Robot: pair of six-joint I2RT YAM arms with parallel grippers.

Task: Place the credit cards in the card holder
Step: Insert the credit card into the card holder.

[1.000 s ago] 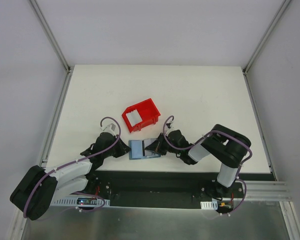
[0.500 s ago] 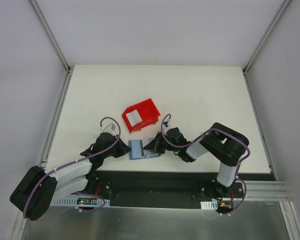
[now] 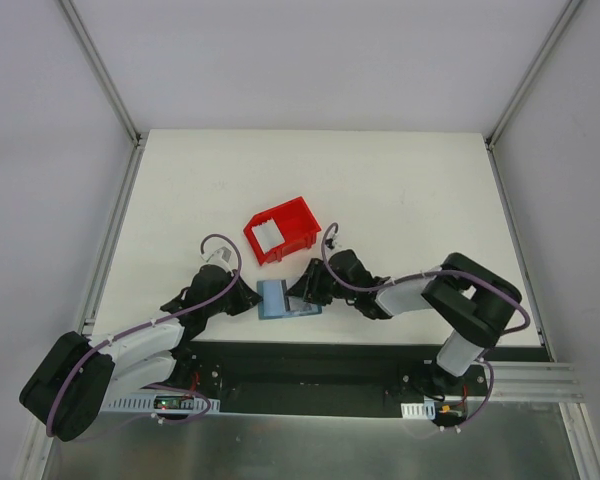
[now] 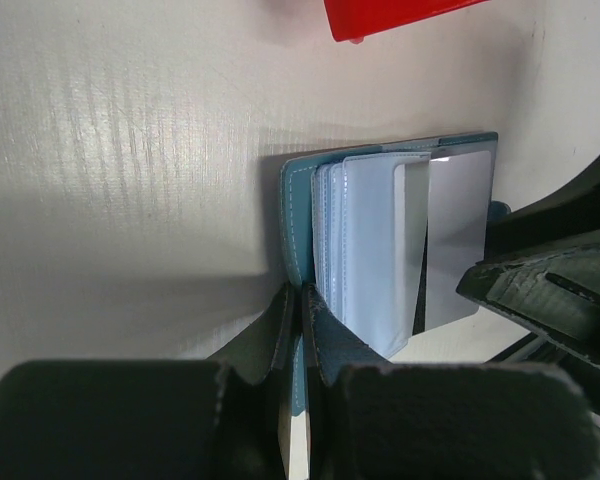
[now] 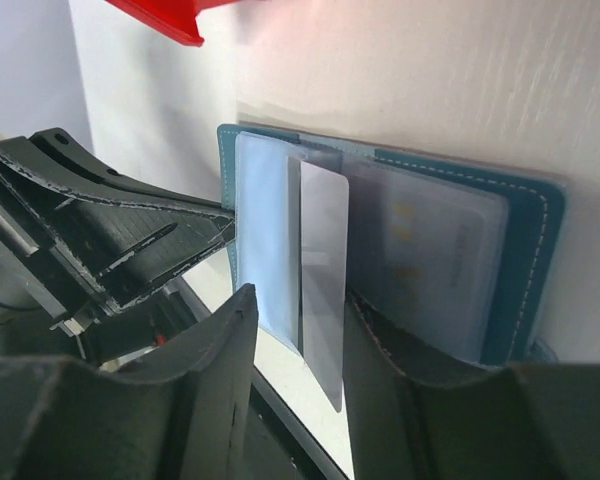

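The teal card holder [image 3: 276, 299] lies open near the table's front edge, its pale blue pockets showing. My left gripper [image 3: 250, 298] is shut on the holder's teal cover edge [image 4: 298, 200], as the left wrist view [image 4: 302, 292] shows. My right gripper [image 3: 305, 290] is at the holder's right side. In the right wrist view it [image 5: 300, 300] is open, with a pale grey credit card [image 5: 323, 262] standing on edge between its fingers, partly in among the pockets of the holder [image 5: 528, 250]. The card also shows in the left wrist view [image 4: 460, 230]. More white cards [image 3: 267, 236] lie in the red bin.
The red plastic bin [image 3: 298, 222] stands just behind the card holder, upright with its opening facing up. Its red edge shows at the top of both wrist views [image 4: 400, 15] [image 5: 165, 15]. The table's front edge runs right below the holder.
My right gripper has hardly shifted, but its arm has stretched out flatter. The left gripper and the holder have not moved.
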